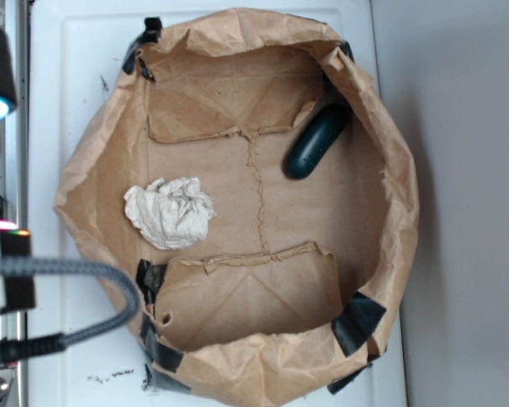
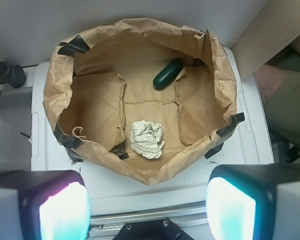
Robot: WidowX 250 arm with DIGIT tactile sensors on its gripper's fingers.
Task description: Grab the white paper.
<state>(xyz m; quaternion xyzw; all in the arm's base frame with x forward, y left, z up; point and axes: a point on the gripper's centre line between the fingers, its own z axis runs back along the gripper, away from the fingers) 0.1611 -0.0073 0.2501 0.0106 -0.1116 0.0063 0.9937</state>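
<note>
paper (image 1: 170, 212) wad, lumpy roundish, no clear long axis

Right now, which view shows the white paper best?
The exterior view: the white paper appears larger there, creases clear, on the brown bag's floor. The wrist view shows it whole too, only smaller, beyond the open jaws.

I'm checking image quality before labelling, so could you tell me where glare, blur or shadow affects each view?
Exterior view: even, soft light; the white paper is sharp, its folds lightly shadowed; the arm at the left edge is blurred. Wrist view: the hand has fingers that are out of focus and glow brightly, pinkish and cyan; the brown bag and dark green object stay clear.
</note>
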